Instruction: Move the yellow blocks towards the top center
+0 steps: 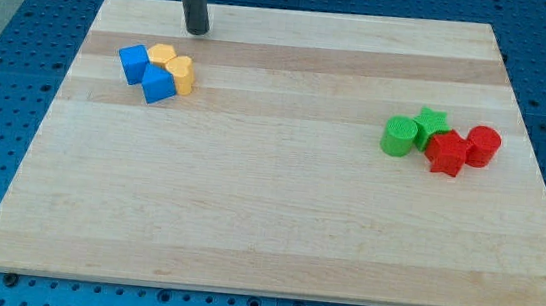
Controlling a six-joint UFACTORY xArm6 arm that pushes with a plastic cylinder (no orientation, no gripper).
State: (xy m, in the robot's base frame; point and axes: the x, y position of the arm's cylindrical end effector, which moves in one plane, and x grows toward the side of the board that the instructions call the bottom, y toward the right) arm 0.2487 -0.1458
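Two yellow blocks lie at the view's upper left: a yellow hexagon-like block [164, 56] and a yellow heart-like block [180, 72], touching each other. Two blue blocks press against them: a blue block [133, 62] to the left and a blue triangular block [158, 85] below. My tip [197, 31] stands on the board just above and to the right of the yellow blocks, a small gap away, not touching them.
At the view's right is a cluster: a green cylinder [399, 137], a green star [431, 123], a red star [446, 152] and a red cylinder [483, 146]. The wooden board [266, 223] lies on a blue perforated table.
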